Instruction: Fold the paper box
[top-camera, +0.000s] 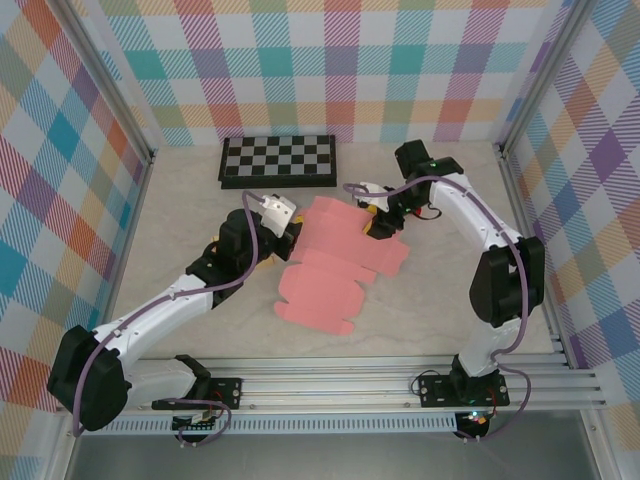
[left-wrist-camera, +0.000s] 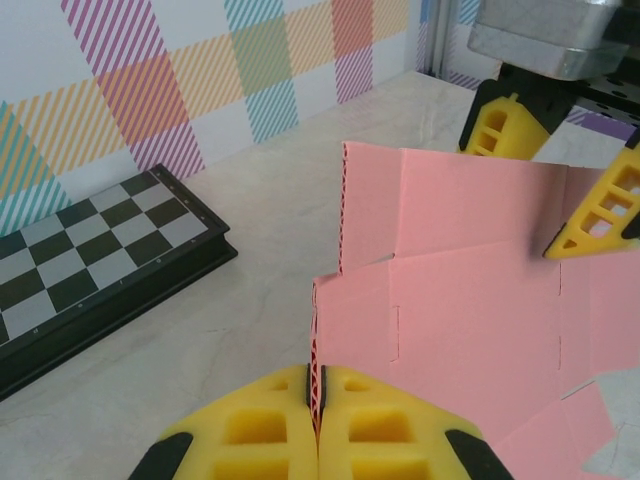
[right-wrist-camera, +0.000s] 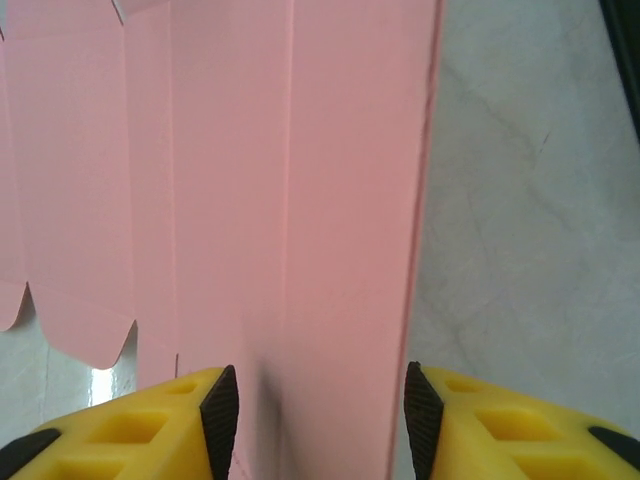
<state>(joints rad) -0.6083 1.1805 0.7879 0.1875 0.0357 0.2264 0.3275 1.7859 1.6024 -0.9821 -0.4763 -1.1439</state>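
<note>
The table (top-camera: 450, 310) carries the pink box (top-camera: 335, 265) at its middle, an unfolded blank. Its near part lies flat and its far panel is raised off the tabletop. The chessboard (top-camera: 278, 160) lies against the far edge, apart from the box. The left gripper (left-wrist-camera: 317, 385) is pinched tight on the box's left edge, the card's corrugated rim between its yellow pads. The right gripper (right-wrist-camera: 320, 400) is at the far-right panel, its fingers apart with pink card between them.
</note>
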